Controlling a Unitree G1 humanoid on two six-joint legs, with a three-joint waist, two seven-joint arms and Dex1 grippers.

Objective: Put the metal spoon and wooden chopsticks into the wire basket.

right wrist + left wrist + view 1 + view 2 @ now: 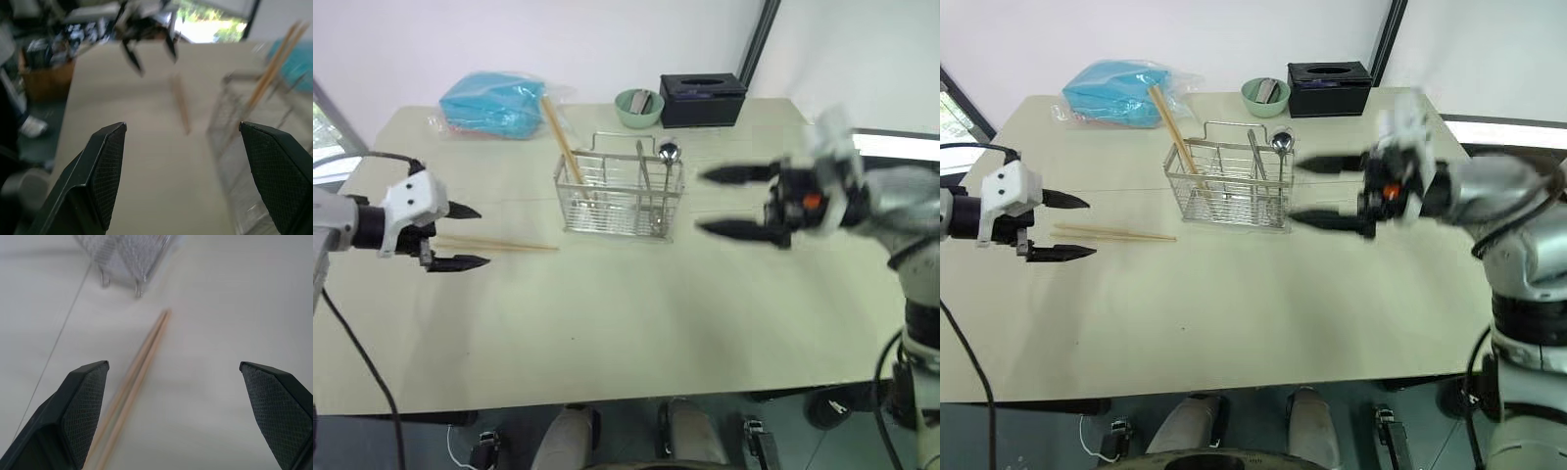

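The wire basket (619,201) stands mid-table. The metal spoon (669,153) stands in its right end, bowl up. One pair of wooden chopsticks (561,139) leans out of its left end. A second pair of chopsticks (504,245) lies flat on the table left of the basket. My left gripper (480,236) is open, its tips high above the left part of that flat pair (142,362). My right gripper (703,203) hangs open and empty in the air just right of the basket, pointing left at it.
A green bowl (638,108) and a black box (702,98) stand at the table's far edge behind the basket. A blue plastic bag (494,103) lies at the back left. The table's front edge (607,399) runs close to me.
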